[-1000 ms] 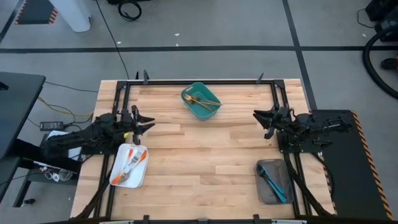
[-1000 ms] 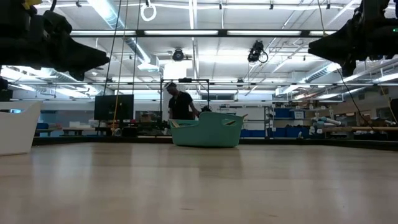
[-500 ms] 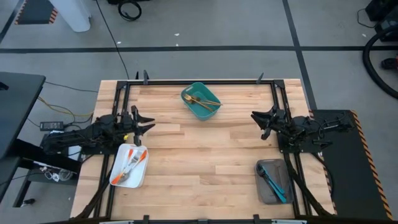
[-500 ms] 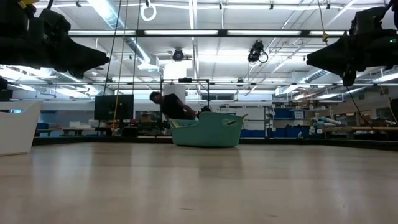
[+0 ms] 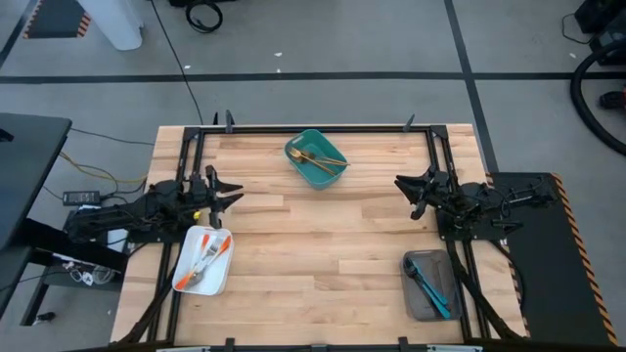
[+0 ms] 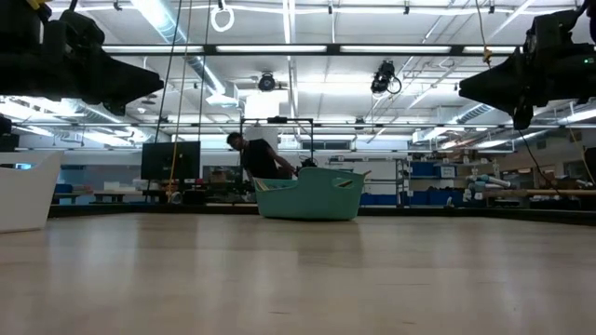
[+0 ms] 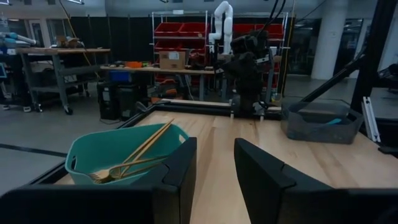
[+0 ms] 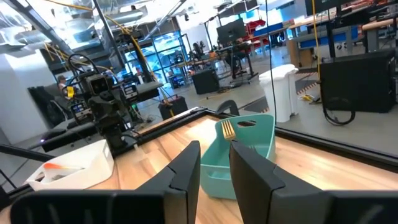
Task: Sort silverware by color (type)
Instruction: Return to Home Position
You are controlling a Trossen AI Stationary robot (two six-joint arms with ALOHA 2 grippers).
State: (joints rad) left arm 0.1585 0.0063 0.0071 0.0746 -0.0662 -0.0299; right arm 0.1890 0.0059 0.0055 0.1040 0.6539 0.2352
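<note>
Gold forks lie slantwise in the teal bin at the far middle of the table, about equally far from both arms. The orange-handled forks rest in the white tray at the near left, their long axes running roughly near to far. They sit just on the near side of the left gripper. The blue-handled pieces lie diagonally in the grey tray at the near right, nearer the right gripper; how many there are is hard to tell from above. No cutlery shows loose on the wood. Both grippers hover at the table's sides, facing inward, fingers parted by a modest gap with nothing held. The sorting looks finished.
</note>
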